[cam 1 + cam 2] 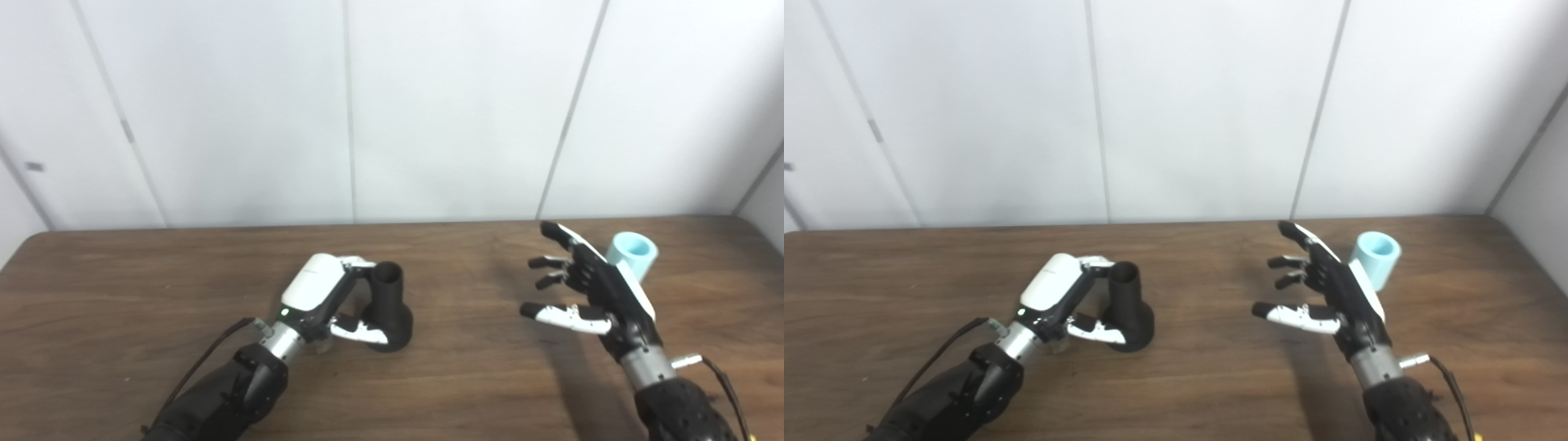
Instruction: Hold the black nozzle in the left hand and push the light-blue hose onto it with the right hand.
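On table, L hand [324, 294] gripping nozzle [387, 306], hose [1374, 251] unheld

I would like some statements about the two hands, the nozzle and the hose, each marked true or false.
1. The left hand is closed around the black nozzle. True.
2. The right hand holds the light-blue hose. False: it is open, fingers apart, the hose behind it.
3. The nozzle stands upright on the table. True.
4. The hose is already pushed onto the nozzle. False: they are far apart.
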Robot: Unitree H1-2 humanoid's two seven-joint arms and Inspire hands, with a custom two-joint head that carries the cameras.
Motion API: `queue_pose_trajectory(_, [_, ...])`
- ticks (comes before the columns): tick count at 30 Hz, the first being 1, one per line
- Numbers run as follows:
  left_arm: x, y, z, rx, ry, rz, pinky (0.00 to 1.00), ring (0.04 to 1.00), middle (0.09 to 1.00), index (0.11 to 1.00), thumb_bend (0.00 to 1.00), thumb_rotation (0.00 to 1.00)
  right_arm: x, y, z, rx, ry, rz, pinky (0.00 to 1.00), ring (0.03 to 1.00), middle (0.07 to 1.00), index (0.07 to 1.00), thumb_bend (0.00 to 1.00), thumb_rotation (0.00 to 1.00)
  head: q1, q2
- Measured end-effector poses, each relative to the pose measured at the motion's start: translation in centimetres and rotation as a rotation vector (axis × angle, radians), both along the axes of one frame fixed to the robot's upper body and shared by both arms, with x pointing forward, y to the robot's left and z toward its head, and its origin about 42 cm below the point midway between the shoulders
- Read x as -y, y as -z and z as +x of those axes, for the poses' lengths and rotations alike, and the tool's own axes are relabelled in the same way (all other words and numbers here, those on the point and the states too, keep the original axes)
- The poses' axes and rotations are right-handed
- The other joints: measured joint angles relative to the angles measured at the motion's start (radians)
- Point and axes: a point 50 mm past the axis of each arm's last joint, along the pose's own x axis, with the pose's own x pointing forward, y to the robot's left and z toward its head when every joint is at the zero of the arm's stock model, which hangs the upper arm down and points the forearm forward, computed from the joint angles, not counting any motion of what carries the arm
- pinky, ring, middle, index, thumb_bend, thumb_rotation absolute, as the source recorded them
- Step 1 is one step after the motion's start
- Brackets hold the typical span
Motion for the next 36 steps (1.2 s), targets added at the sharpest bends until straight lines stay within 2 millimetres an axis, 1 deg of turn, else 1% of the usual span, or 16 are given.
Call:
queue_pose_trajectory(5, [-0.1,0.0,0.0,-0.016,0.003,-0.005,0.53,0.61,0.491,0.48,0.53,0.0,0.3,-2.5,0.0,0.036,0.013,-0.05,0.56,0.703,0.891,0.868,0.79,0.14,-0.058,-0.02])
queue_pose_trajectory(8, [-0.2,0.0,0.0,-0.022,0.005,-0.01,0.55,0.617,0.544,0.468,0.52,0.0,0.7,-3.5,0.0,0.061,0.037,-0.073,0.52,0.696,0.881,0.859,0.81,0.16,-0.092,-0.031])
queue_pose_trajectory(10, [-0.2,0.0,0.1,-0.029,0.005,-0.017,0.55,0.618,0.545,0.466,0.52,0.0,0.7,-3.9,0.0,0.066,0.056,-0.094,0.55,0.715,0.894,0.865,0.82,0.2,-0.132,-0.046])
queue_pose_trajectory(12, [-0.2,0.0,0.1,-0.034,0.004,-0.02,0.56,0.623,0.545,0.466,0.52,0.0,0.8,-4.2,0.0,0.075,0.086,-0.128,0.58,0.721,0.886,0.863,0.81,0.19,-0.136,-0.048])
queue_pose_trajectory(13, [-0.2,0.0,0.0,-0.034,0.005,-0.019,0.56,0.624,0.533,0.468,0.52,0.0,0.9,-4.4,0.0,0.085,0.103,-0.144,0.61,0.741,0.881,0.862,0.8,0.16,-0.165,-0.058])
queue_pose_trajectory(15, [-0.3,0.0,0.0,-0.03,0.01,-0.014,0.56,0.623,0.526,0.469,0.52,0.0,1.4,-5.3,0.0,0.113,0.139,-0.169,0.63,0.756,0.876,0.862,0.8,0.15,-0.19,-0.067])
queue_pose_trajectory(17, [-0.3,0.1,0.0,-0.024,0.015,-0.009,0.55,0.619,0.522,0.47,0.52,0.0,2.5,-6.3,0.2,0.144,0.19,-0.18,0.63,0.76,0.871,0.857,0.83,0.19,-0.218,-0.078])
queue_pose_trajectory(18, [-0.3,0.1,0.0,-0.019,0.016,-0.006,0.54,0.614,0.514,0.472,0.52,0.0,3.5,-6.9,0.3,0.165,0.227,-0.189,0.65,0.773,0.87,0.854,0.84,0.22,-0.23,-0.083])
queue_pose_trajectory(20, [-0.3,0.2,0.1,0.002,0.017,0.008,0.52,0.609,0.505,0.475,0.52,0.0,5.6,-7.7,0.6,0.199,0.296,-0.2,0.67,0.791,0.875,0.855,0.84,0.22,-0.255,-0.092])
queue_pose_trajectory(22, [-0.2,0.3,0.1,0.021,0.023,0.026,0.52,0.61,0.484,0.484,0.53,0.0,7.9,-8.0,0.8,0.211,0.373,-0.207,0.68,0.81,0.877,0.859,0.85,0.24,-0.271,-0.095])
queue_pose_trajectory(24, [-0.3,0.4,0.1,0.044,0.026,0.041,0.5,0.602,0.469,0.491,0.53,0.0,9.1,-8.0,0.6,0.212,0.431,-0.21,0.7,0.828,0.88,0.865,0.84,0.22,-0.279,-0.098])
queue_pose_trajectory(26, [-0.4,0.5,0.2,0.077,0.03,0.069,0.48,0.595,0.458,0.495,0.53,0.0,9.6,-8.1,0.4,0.214,0.464,-0.211,0.72,0.838,0.883,0.872,0.83,0.19,-0.287,-0.1])
queue_pose_trajectory(29, [-0.3,0.5,0.3,0.117,0.039,0.096,0.46,0.582,0.443,0.502,0.52,0.0,9.8,-8.2,0.4,0.191,0.484,-0.218,0.7,0.831,0.892,0.873,0.82,0.16,-0.296,-0.103])
queue_pose_trajectory(32, [-0.1,0.5,0.6,0.144,0.044,0.114,0.45,0.578,0.435,0.506,0.52,0.0,10.7,-8.5,0.3,0.155,0.504,-0.218,0.69,0.841,0.899,0.876,0.82,0.15,-0.308,-0.109])
queue_pose_trajectory(35, [-0.1,0.5,0.7,0.146,0.046,0.12,0.47,0.585,0.437,0.506,0.52,0.0,11.6,-8.4,0.2,0.116,0.521,-0.162,0.75,0.823,0.891,0.873,0.85,0.21,-0.324,-0.118])
queue_pose_trajectory(36, [-0.1,0.5,0.7,0.146,0.046,0.121,0.47,0.588,0.448,0.501,0.52,0.0,11.8,-8.2,0.2,0.096,0.522,-0.14,0.74,0.816,0.891,0.877,0.89,0.22,-0.328,-0.123])
